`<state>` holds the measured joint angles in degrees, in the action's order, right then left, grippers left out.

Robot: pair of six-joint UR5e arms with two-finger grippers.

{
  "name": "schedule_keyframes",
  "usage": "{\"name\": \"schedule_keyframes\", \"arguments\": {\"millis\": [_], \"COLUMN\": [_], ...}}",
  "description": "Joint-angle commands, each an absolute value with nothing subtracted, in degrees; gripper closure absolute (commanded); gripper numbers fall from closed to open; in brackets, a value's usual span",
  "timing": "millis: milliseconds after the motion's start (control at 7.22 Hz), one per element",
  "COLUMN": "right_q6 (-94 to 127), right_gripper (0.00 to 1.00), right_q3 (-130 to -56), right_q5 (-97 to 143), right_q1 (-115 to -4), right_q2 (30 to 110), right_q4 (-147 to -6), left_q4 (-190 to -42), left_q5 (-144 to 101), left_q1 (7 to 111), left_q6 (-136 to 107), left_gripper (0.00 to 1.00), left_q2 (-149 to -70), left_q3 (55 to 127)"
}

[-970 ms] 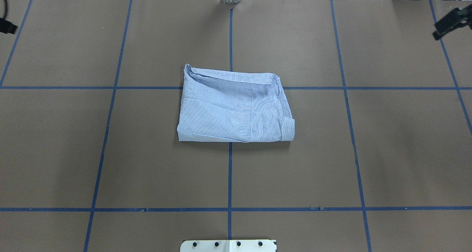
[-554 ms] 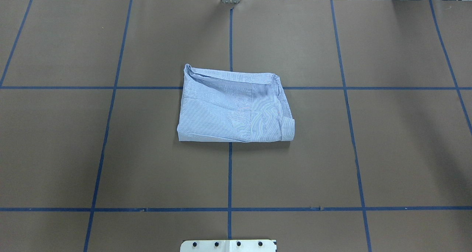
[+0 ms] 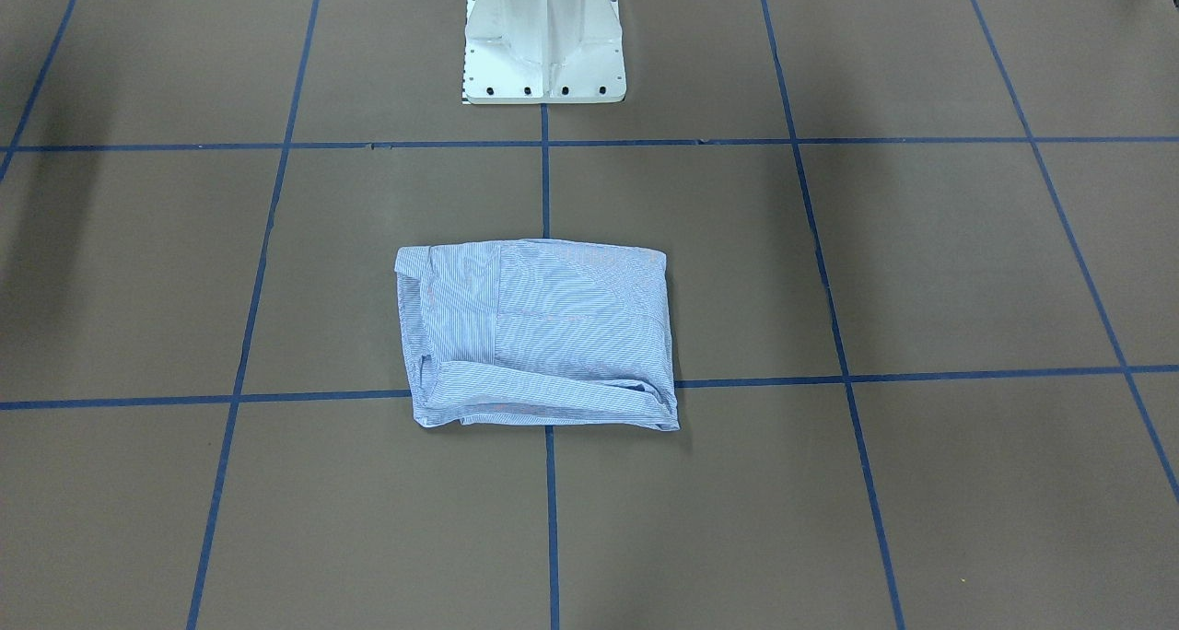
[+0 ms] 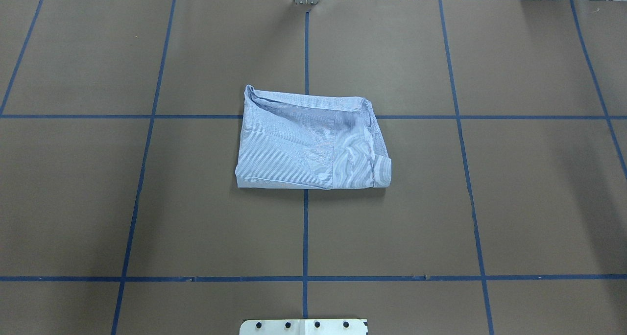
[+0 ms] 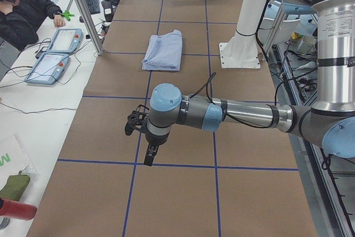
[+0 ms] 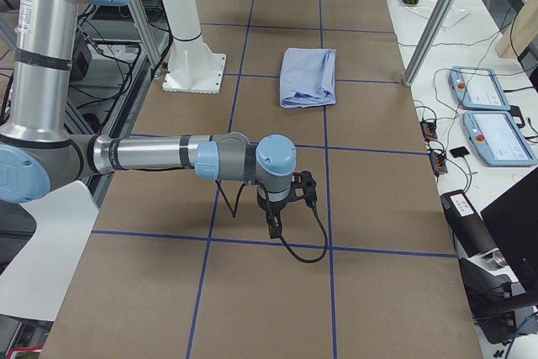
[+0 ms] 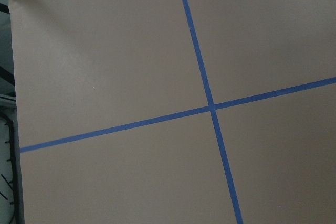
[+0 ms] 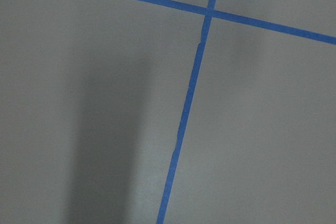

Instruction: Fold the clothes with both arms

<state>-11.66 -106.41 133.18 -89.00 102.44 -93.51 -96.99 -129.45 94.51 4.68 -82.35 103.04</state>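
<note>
The clothes are one light-blue striped shirt point(image 4: 311, 139), folded into a compact rectangle at the middle of the brown table point(image 4: 441, 203). It also shows in the front view point(image 3: 543, 335) and both side views point(image 5: 163, 51) point(image 6: 308, 77). Nothing touches it. My left gripper point(image 5: 148, 156) hangs low over the table's left end, far from the shirt; I cannot tell whether it is open or shut. My right gripper point(image 6: 273, 224) hangs the same way over the right end, and its state also cannot be told. Both wrist views show brown paper and blue tape lines.
The white pedestal base point(image 3: 543, 40) stands at the robot's side of the table. A person point(image 5: 22, 9) sits at a side table with teach pendants point(image 5: 55, 54). An aluminium post point(image 5: 83, 9) rises at the far edge. The right view shows the same pendants.
A second ago both grippers' tips showed at the left and right edges of the overhead view; they have since moved outward and out of it. The shirt has not moved.
</note>
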Motion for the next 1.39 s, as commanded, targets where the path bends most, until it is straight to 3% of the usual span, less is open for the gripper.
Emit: {"name": "schedule_keyframes", "arguments": {"millis": [0,1247], "right_q6": [-11.3,-11.7], "right_gripper": [0.0,0.0], "right_q3": [-107.0,-106.3], "right_q5": [131.3,131.0], "right_q1": [-89.0,-89.2], "right_q2": [102.4,104.3], "right_q4": [-91.4,-90.8], "left_q4": [-96.9,-97.0], "left_q5": [-137.6,-137.6], "left_q1": [94.5,94.3], "left_q6": [4.0,4.4], "left_gripper": [0.0,0.0], "left_q2": [-79.7,-79.7], "left_q3": [103.2,100.5]}}
